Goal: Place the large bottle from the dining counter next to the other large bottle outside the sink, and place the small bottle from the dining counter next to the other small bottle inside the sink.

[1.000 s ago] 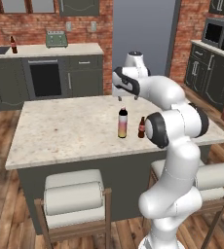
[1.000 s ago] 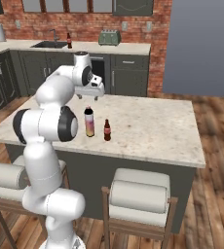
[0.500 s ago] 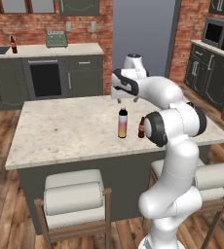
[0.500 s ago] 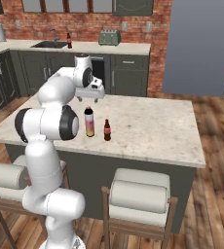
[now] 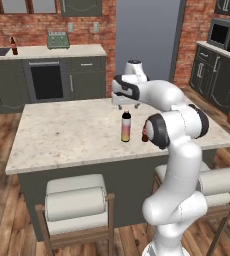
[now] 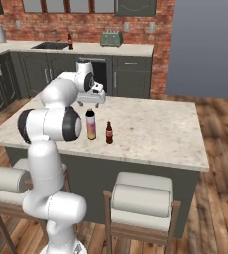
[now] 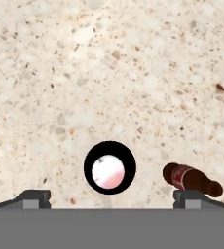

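Large bottle (image 5: 126,127) is sitting untouched on the dining counter (image 5: 62,135); gripper (image 5: 126,106), wide open and empty, is creeping down right above its cap, so pickup looks imminent.

White arm bent forward, hand (image 5: 123,106) pointing down, fingers spread

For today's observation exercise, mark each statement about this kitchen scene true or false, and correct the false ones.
1. The large bottle stands upright on the dining counter. True.
2. The end effector is shut on the large bottle. False: it is open, above the bottle's cap.
3. The small bottle stands beside the large bottle, apart from it. True.
4. The small bottle has a black cap and a yellow-to-pink body. False: it is dark brown with a red label.
5. A dark bottle stands by the sink. True.
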